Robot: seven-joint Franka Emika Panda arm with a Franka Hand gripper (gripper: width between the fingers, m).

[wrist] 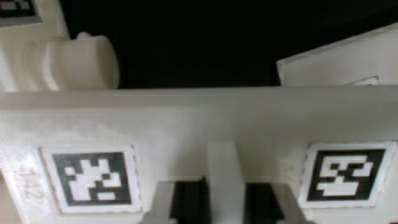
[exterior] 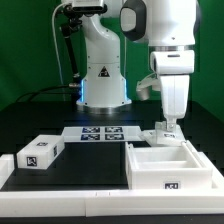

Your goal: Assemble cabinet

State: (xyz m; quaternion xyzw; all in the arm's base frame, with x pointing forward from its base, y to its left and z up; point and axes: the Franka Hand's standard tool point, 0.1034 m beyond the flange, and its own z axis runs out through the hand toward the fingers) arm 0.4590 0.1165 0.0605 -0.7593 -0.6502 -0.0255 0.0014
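The cabinet (exterior: 150,178) is a large white open box shell at the front on the exterior view's right, with a coded tag on its front wall. My gripper (exterior: 165,127) hangs just behind its far wall. In the wrist view my gripper (wrist: 221,205) is shut on a thin upright rib of a white piece (wrist: 196,120). That piece carries two coded tags, one on each side of the rib. A smaller white tagged block (exterior: 38,152) lies at the front on the exterior view's left, apart from the gripper.
The marker board (exterior: 100,132) lies flat in the middle, in front of the robot base (exterior: 103,85). A low white rail (exterior: 60,190) runs along the table's front edge. In the wrist view a round white knob-like part (wrist: 80,62) sits behind the held piece.
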